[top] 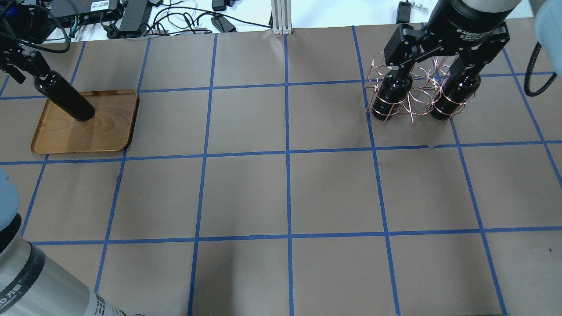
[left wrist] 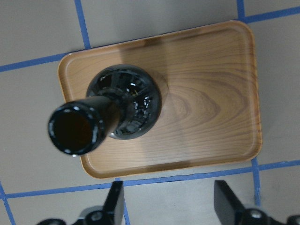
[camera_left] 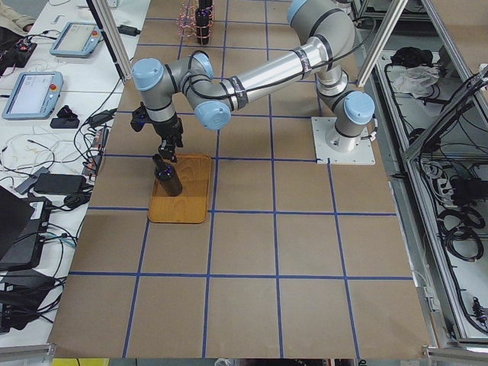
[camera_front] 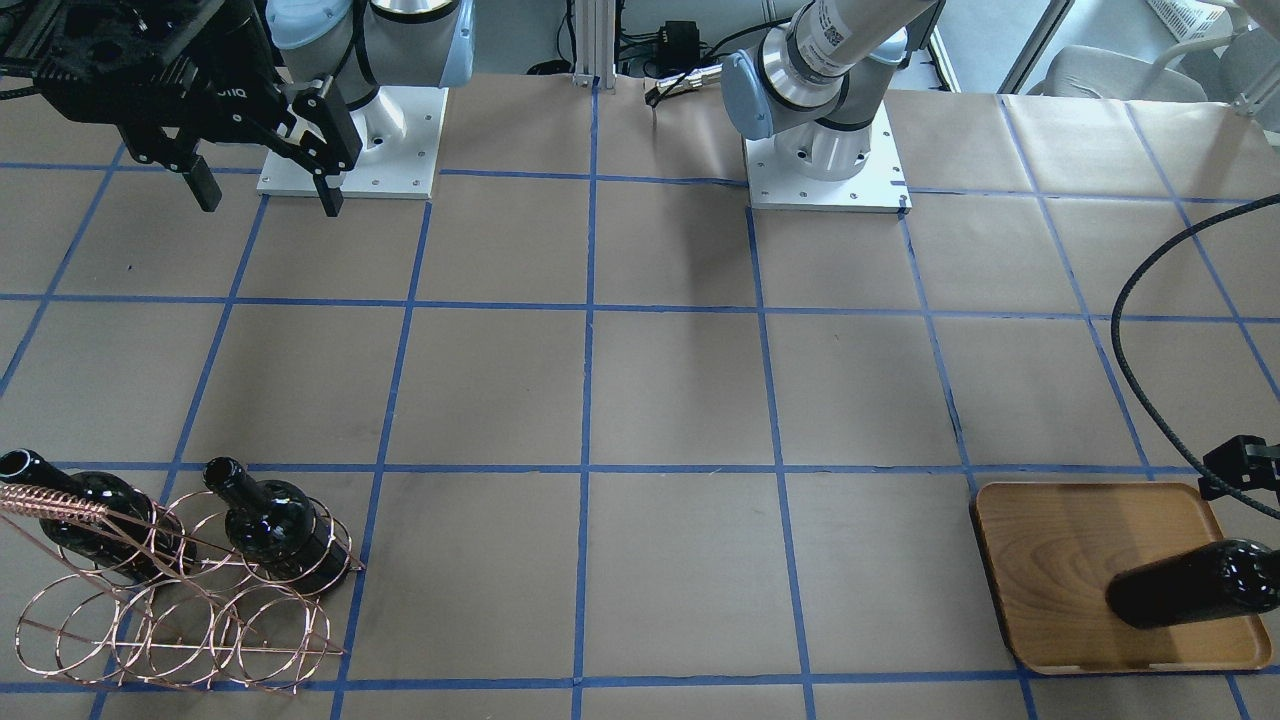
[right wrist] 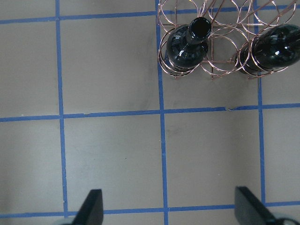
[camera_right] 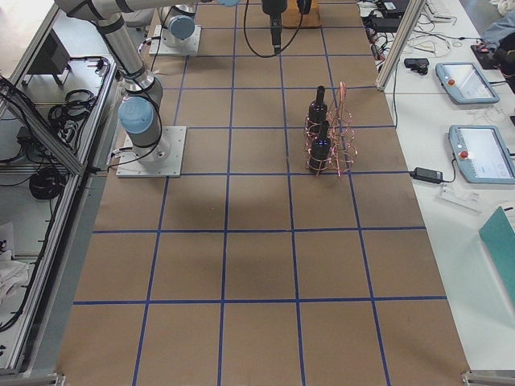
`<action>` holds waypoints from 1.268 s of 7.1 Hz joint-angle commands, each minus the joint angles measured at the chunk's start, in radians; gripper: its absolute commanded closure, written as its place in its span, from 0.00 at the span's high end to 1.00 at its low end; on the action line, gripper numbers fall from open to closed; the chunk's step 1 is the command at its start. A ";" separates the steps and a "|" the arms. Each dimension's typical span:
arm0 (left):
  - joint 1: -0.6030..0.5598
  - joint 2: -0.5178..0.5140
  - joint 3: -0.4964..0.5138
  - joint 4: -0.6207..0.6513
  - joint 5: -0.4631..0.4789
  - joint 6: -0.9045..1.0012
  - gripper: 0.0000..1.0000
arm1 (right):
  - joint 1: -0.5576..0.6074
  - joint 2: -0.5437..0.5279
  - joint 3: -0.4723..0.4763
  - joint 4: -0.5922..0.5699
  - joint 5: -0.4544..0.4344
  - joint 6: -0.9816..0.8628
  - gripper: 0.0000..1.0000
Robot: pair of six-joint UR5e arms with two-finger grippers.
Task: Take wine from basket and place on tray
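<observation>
So, writing first: the only readable bit is white lettering on the black body of the right gripper [camera_front: 268, 190]. In the overhead view it says "2F Adaptive" and then gets too small for me. The left arm has a square code sticker [camera_front: 835, 35] on its silver sleeve, which I can't decode. None of the bottles has a label.

The wine bottle [top: 66, 98] stands upright on the tray [top: 109, 127], towards one end of it. It's glossy near-black glass with a slim neck and an open round mouth, and the ceiling lights reflect off its shoulder. The tray is warm brown wood with swirly grain, rounded corners and a low rim.

The left gripper [left wrist: 169, 199] sits beside the bottle's neck with its fingers spread wide. They aren't touching the glass, so the bottle is let go.

The other two bottles [right wrist: 187, 47] stand in the end hoops of the basket [camera_front: 170, 610], which is thin copper-coloured wire bent into rows of round rings. It has a coiled wire handle [camera_front: 50, 500].

The right gripper hangs high over the table, fingers wide apart and holding nothing.

The table [top: 285, 197] is covered in matte brown paper with a blue tape grid.
</observation>
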 commanded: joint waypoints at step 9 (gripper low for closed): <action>-0.361 0.438 -0.254 -0.118 -0.081 -0.540 1.00 | 0.000 0.000 0.000 0.000 -0.002 0.000 1.00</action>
